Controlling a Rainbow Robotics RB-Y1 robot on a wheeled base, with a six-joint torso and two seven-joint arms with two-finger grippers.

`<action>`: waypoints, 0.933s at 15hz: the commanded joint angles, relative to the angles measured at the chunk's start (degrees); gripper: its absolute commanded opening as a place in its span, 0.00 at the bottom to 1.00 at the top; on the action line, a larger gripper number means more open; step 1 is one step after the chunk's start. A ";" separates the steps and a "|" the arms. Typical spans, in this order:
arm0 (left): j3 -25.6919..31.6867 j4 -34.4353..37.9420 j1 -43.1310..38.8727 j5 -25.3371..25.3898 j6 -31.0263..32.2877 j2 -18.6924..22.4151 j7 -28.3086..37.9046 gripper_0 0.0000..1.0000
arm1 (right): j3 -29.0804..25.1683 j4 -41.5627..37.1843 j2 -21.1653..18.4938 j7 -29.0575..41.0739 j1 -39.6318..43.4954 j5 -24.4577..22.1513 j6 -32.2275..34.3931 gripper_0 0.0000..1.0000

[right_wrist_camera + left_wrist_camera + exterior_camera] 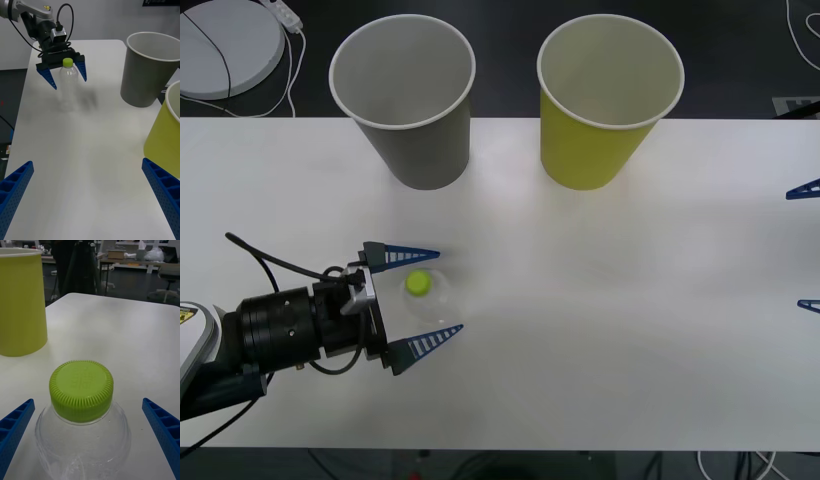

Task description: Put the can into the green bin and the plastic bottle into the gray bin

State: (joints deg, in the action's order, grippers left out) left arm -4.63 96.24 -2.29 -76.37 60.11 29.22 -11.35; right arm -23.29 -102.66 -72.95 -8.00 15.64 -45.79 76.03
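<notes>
The plastic bottle (418,285), clear with a lime-green cap (81,389), stands upright on the white table at the left. My left gripper (423,299) is open around it, one blue finger (15,427) on each side with a gap to the bottle. In the right wrist view the bottle (69,88) stands between those fingers. The gray bin (402,100) stands at the back left of centre. Beside it, to the right, is the green bin (610,100). My right gripper (807,247) hangs open at the table's right edge, holding nothing. The can is out of view.
The white table (630,320) stretches bare between the bottle and the right gripper. Both bins stand upright near the far edge, a small gap between them. Beyond the table's far left corner a round grey disc (220,45) with a cable lies on the floor.
</notes>
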 commanded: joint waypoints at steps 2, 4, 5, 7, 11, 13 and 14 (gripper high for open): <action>-0.12 0.00 0.00 0.08 0.01 -0.04 -0.26 0.21 | 0.00 0.00 0.00 0.00 0.00 0.00 0.00 1.00; -0.38 0.00 0.00 0.34 0.01 -0.13 -0.26 0.00 | 0.00 0.00 0.00 0.00 0.00 0.00 0.00 1.00; -0.38 0.00 0.00 0.34 0.01 -0.22 -0.26 0.00 | 0.00 0.00 0.00 0.00 0.00 0.00 0.00 1.00; -0.38 0.00 0.00 0.34 0.01 -0.39 -0.08 0.00 | 0.00 0.00 0.00 0.00 0.00 0.00 0.00 1.00; -0.38 0.00 0.09 0.26 0.01 -0.39 0.36 0.00 | 0.00 0.00 0.00 0.00 0.00 0.00 0.00 1.00; -0.38 0.26 0.09 0.34 0.01 -0.39 0.62 0.00 | 0.00 0.00 0.00 0.00 0.00 0.00 0.00 1.00; -0.38 0.70 0.09 0.34 0.01 -0.39 1.06 0.00 | 0.00 0.00 0.00 0.00 0.00 0.00 0.00 1.00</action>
State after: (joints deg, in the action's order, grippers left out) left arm -5.01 96.63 -2.20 -76.06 60.11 28.83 -10.58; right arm -23.29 -102.66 -72.95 -8.00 15.64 -45.79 76.03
